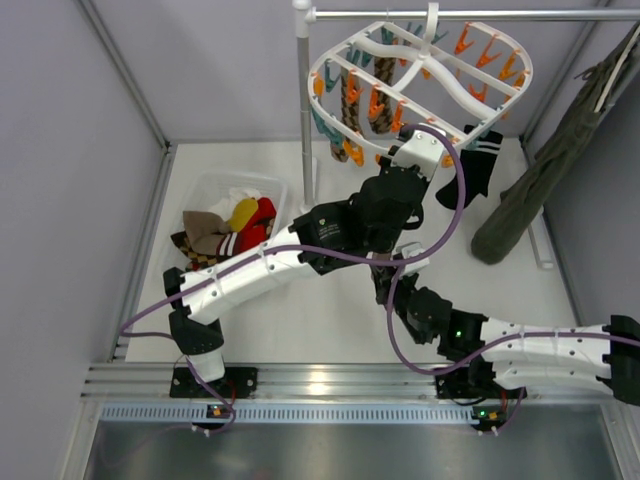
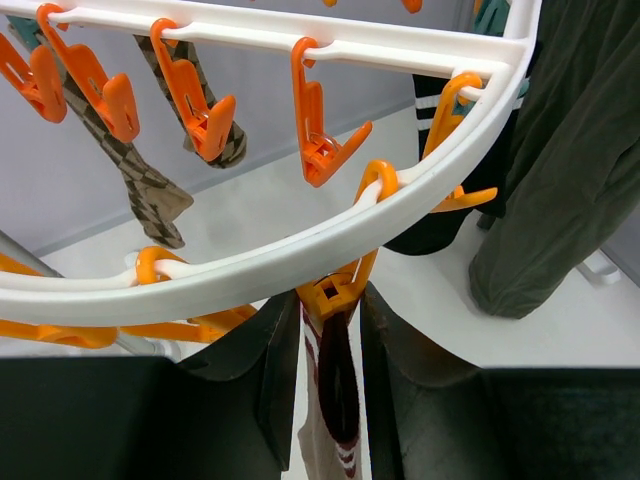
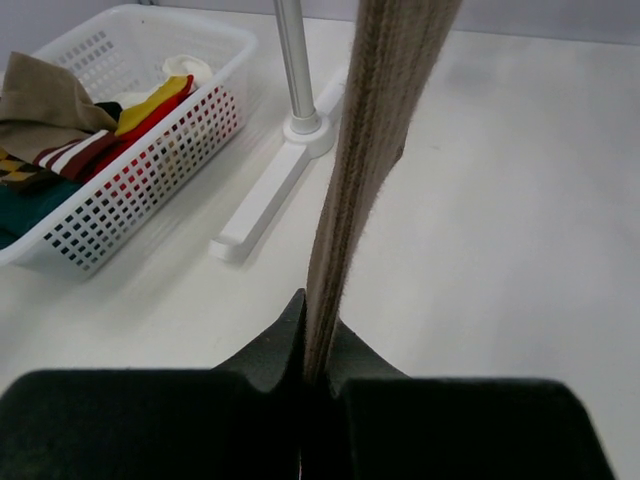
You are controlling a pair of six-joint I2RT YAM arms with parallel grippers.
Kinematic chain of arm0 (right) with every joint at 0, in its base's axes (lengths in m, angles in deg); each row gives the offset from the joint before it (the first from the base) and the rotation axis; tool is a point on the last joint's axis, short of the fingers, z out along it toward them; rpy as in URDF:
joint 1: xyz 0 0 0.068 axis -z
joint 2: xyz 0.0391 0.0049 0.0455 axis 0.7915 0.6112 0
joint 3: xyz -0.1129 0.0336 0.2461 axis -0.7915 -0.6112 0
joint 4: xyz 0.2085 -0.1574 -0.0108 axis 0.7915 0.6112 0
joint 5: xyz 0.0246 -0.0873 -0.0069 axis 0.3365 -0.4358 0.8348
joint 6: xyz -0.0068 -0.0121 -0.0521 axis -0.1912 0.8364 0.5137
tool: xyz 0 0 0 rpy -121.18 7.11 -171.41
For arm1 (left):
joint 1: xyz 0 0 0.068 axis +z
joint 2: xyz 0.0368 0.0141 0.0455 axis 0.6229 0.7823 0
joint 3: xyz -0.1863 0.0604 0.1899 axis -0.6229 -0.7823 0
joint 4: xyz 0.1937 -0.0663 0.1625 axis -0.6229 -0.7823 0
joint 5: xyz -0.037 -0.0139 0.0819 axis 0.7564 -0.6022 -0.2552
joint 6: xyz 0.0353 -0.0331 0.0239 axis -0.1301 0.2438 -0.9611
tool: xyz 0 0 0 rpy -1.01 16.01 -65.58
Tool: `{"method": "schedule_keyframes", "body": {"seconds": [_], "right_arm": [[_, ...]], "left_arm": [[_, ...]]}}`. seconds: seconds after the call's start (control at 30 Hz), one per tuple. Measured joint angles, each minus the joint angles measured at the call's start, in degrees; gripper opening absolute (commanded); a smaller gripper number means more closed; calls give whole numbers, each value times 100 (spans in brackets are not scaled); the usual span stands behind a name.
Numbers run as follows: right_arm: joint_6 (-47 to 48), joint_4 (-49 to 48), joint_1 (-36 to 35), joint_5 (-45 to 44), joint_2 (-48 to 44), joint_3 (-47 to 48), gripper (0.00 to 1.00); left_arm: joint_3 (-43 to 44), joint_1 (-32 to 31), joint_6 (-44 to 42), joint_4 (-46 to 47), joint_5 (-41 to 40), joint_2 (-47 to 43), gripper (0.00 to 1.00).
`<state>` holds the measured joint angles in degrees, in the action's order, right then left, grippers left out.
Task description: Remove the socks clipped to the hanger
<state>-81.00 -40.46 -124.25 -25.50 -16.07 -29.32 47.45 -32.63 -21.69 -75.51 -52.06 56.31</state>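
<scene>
Left claw [image 2: 331, 312] is up at the near rim of the hanger [image 2: 300, 245], and its two fingers are pressed on an orange clip [image 2: 330, 290] from both sides. From this clip hangs a sock [image 2: 338, 405] with a white and dark-red striped cuff, and it goes straight down between the fingers. The right claw [image 3: 316, 335] is lower, under the left arm. It is closed tight on a tan sock [image 3: 372, 130] that runs upward, stretched, and leaves the wrist view at the top. Whether this is the same sock, I cannot tell for sure.

The hanger is hooked on a grey rail [image 1: 450, 14] and it is tilted, above the far part of the tabletop [image 1: 330, 320]. Two argyle socks [image 1: 352, 112] are clipped at its left side, just beside the pole [image 1: 303, 100]. A black sock [image 1: 478, 165] with white stripes hangs at its right side, near an olive garment [image 1: 560, 160].

To the left of the pole a white basket [image 1: 212, 181] stands on the tabletop. Inside it lie several socks, tan, striped, yellow and red ones.
</scene>
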Motion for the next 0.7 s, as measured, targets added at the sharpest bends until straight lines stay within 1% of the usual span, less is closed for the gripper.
{"method": "schedule_keyframes", "body": {"seconds": [0.03,0.1,0.17,0.27,0.3,0.4,0.5,0.7], "right_arm": [[7,15,0,0,-33,0,0],[24,33,-2,20,-116,0,0],[92,76,-7,37,-210,22,0],[177,186,-11,61,-256,146,0],[212,236,-13,63,-256,208,0],[264,341,-33,111,-243,363,0],[262,402,-35,146,-190,455,0],[262,442,-35,173,-59,509,0]], "left_arm": [[0,4,17,2,26,0,18],[0,13,42,4,81,0,22],[0,15,46,7,136,0,31],[0,20,48,15,175,0,36],[0,22,52,26,188,0,42],[11,31,66,122,208,20,52],[15,37,79,179,221,24,55],[22,42,79,251,221,24,55]]}}
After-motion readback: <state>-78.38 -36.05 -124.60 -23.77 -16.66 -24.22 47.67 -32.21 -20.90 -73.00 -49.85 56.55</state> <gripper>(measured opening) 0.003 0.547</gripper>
